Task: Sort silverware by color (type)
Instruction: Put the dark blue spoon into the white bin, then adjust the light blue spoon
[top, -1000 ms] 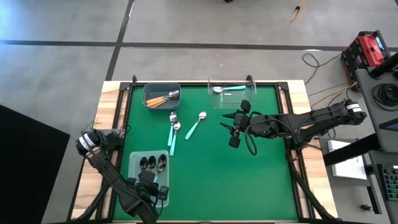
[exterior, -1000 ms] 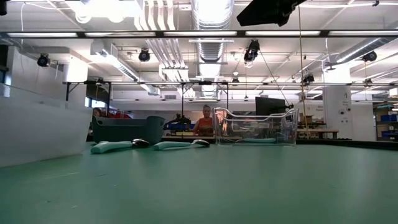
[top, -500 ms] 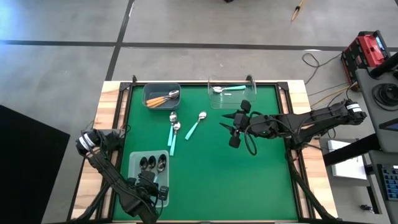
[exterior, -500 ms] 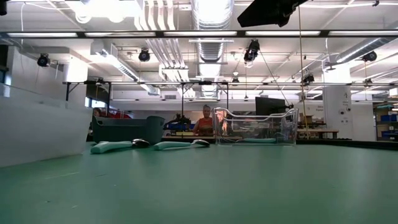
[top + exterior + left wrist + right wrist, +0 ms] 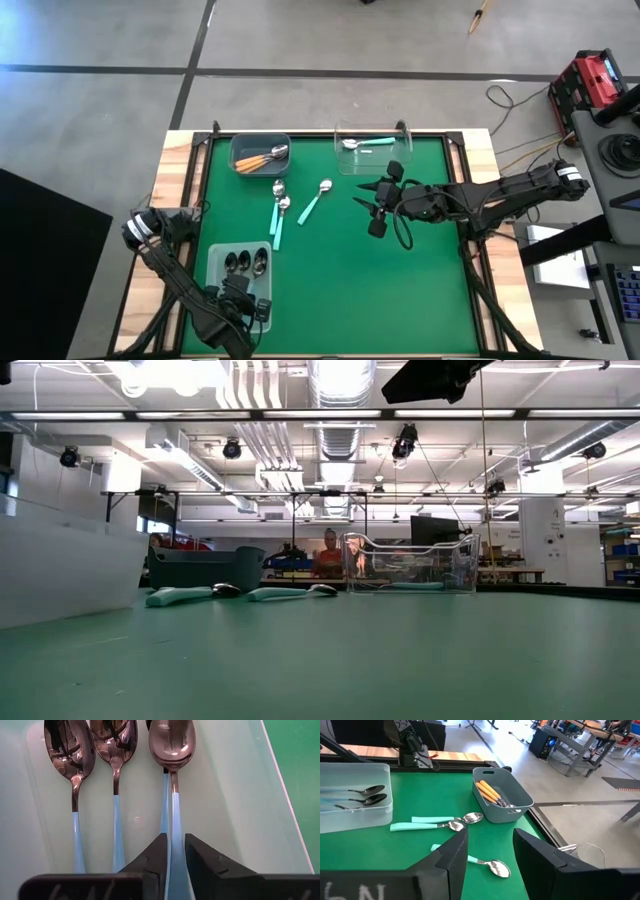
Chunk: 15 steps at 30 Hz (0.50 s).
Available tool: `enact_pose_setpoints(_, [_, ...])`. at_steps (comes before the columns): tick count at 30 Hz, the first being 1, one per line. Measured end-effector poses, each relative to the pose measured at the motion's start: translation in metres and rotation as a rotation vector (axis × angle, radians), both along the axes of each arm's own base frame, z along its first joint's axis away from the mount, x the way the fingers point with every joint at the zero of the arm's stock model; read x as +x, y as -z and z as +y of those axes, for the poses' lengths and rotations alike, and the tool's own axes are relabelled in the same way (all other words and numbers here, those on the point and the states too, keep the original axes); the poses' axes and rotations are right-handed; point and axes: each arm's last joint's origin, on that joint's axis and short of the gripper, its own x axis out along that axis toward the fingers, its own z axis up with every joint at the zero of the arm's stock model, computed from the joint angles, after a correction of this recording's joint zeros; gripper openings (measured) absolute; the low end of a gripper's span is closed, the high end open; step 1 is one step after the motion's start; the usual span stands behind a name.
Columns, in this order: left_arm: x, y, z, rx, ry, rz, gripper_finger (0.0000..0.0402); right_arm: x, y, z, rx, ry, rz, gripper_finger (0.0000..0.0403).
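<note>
Silverware: small spoons in three kinds. Dark-bowled spoons with thin light-blue handles lie side by side in a pale translucent tray at the near left of the green surface; the left wrist view shows three bowls in a row, plus a fourth handle partly hidden under the rightmost spoon. Orange-handled spoons with silver bowls lie bunched in a grey-blue plastic bin at the far left (count not readable). One teal-handled silver spoon lies in a clear plastic bin at far centre. Three more loose teal-handled spoons lie on the felt between the bins and the tray, two of them close together, the third a little apart.

Left end effector sits low over the pale tray, fingers nearly together, pinching the light-blue handle of the rightmost dark spoon. Right end effector hangs above mid-surface, right of the loose spoons, fingers spread, holding nothing.

Surface: green felt inside a black frame, with light wood side boards. Floor below is grey concrete with dark seams. The low view shows an open workshop with ceiling ducts and strip lights; a person stands far behind the bins.
</note>
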Motion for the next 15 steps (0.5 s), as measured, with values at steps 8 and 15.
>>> enact_pose_setpoints(8, [0.0,0.0,0.0,0.001,0.001,0.001,0.0115,0.0,0.0,0.0,0.0,0.0,0.002,0.0148])
enact_pose_setpoints(15, [0.0,-0.029,0.0,0.03,0.153,0.059,0.0145,-0.001,0.001,0.001,0.017,-0.003,0.01,0.0148])
